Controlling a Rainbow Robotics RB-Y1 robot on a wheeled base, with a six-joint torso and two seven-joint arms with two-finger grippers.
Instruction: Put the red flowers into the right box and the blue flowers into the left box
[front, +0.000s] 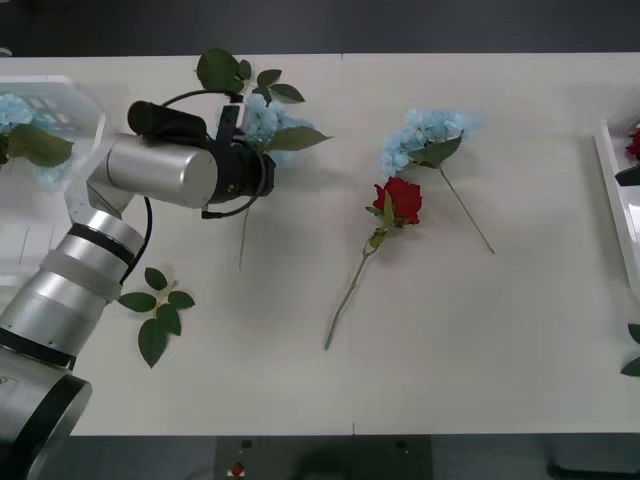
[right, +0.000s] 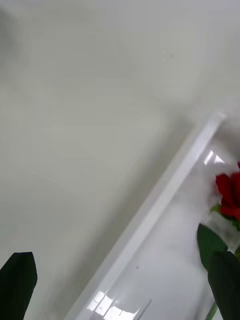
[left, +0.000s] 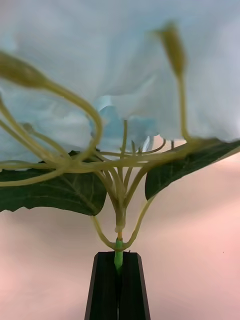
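My left gripper (front: 256, 165) is at the table's back left, its black fingers (left: 105, 287) shut on the green stem of a blue flower (front: 268, 122), just below where the stem branches (left: 119, 220). A second blue flower (front: 428, 135) lies at the middle back, with a red flower (front: 400, 200) touching it in front. The left box (front: 60, 100) at the far left holds another blue flower (front: 15, 115). The right box (front: 612, 190) at the right edge holds a red flower (right: 229, 195). My right gripper (right: 120, 260) hovers open over that box's rim (right: 165, 190).
A loose leaf sprig (front: 156, 312) lies by my left forearm, and another (front: 225, 70) sits behind the held flower. More leaves (front: 633, 350) lie at the right edge. Bare table stretches across the front middle.
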